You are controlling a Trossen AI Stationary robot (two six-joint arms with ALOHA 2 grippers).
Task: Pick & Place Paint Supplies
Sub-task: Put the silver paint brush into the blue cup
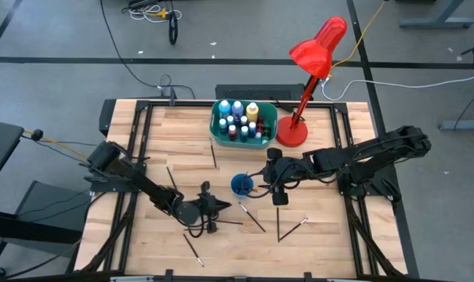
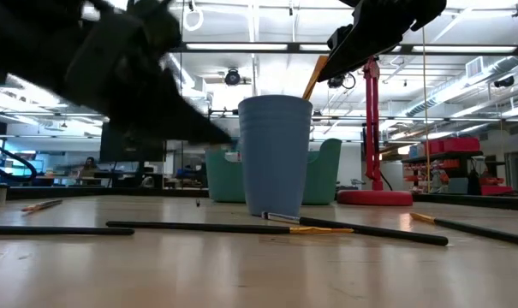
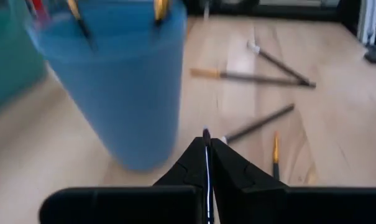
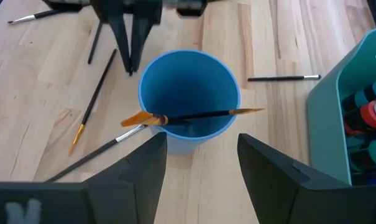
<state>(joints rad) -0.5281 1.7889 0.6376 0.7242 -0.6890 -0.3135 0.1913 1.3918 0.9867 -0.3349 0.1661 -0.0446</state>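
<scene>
While two brushes (image 4: pixel 188 116) lean across the blue cup (image 4: pixel 189 99), right pincer (image 4: pixel 202 158) wide, left pincer (image 3: pixel 207 146) pinched empty.

Ceiling strip lights (image 2: pixel 241 47) lit the room evenly — shadows on the table (image 1: pixel 182 157) stayed soft. The left wrist view was blurred, the cup (image 3: pixel 113 81) smeared — the low view's near arm (image 2: pixel 113 60) was dark, unfocused.

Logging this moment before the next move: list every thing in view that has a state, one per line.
Left gripper: shut, pinching a thin brush, near the cup.
Right gripper: open, empty, above the cup.
Blue cup: upright, two brushes inside.
Teal tub: upright, filled with paint bottles.
Red lamp: standing, head tilted.
Loose brushes: lying flat on the table.
</scene>
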